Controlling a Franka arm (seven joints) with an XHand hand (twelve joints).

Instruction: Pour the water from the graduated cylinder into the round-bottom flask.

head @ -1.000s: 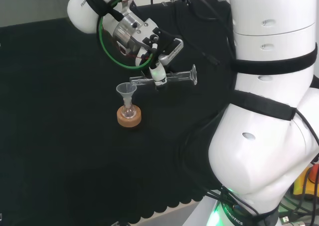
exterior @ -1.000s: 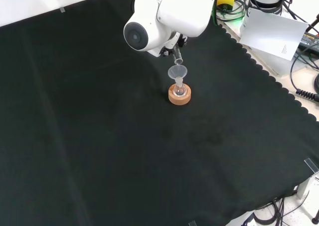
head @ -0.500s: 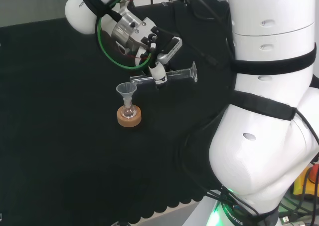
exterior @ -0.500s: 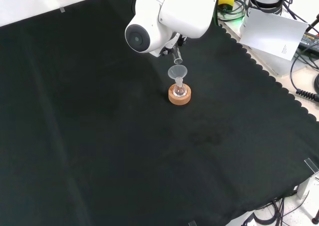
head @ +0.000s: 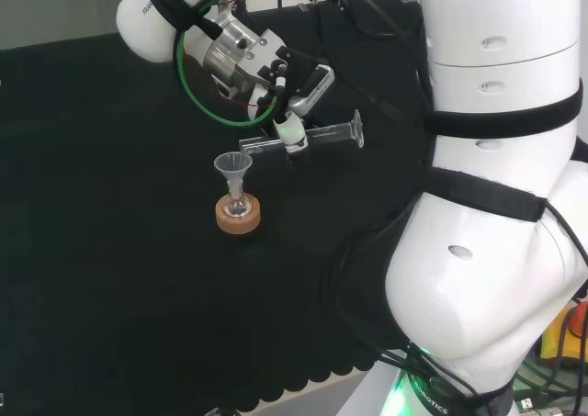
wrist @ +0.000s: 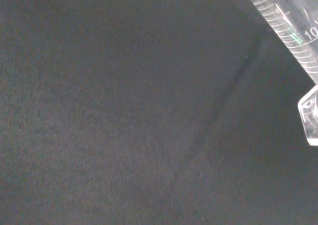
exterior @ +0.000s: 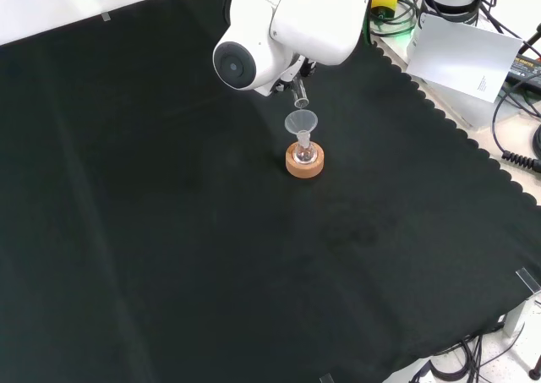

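Head view: arm reaches from big white links at right, across to the upper left, wrist angled down. Hand (head: 292, 99) hangs above the counter, fingers curled around a graduated cylinder (head: 322, 138) held nearly horizontal. Front view: white link with grey cap stands before the hand.

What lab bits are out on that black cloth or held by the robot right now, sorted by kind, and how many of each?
Graduated cylinder, lying sideways in the hand: 1
Funnel, sitting in the flask's neck: 1
Round-bottom flask: 1
Cork ring stand under the flask: 1
Total: 4
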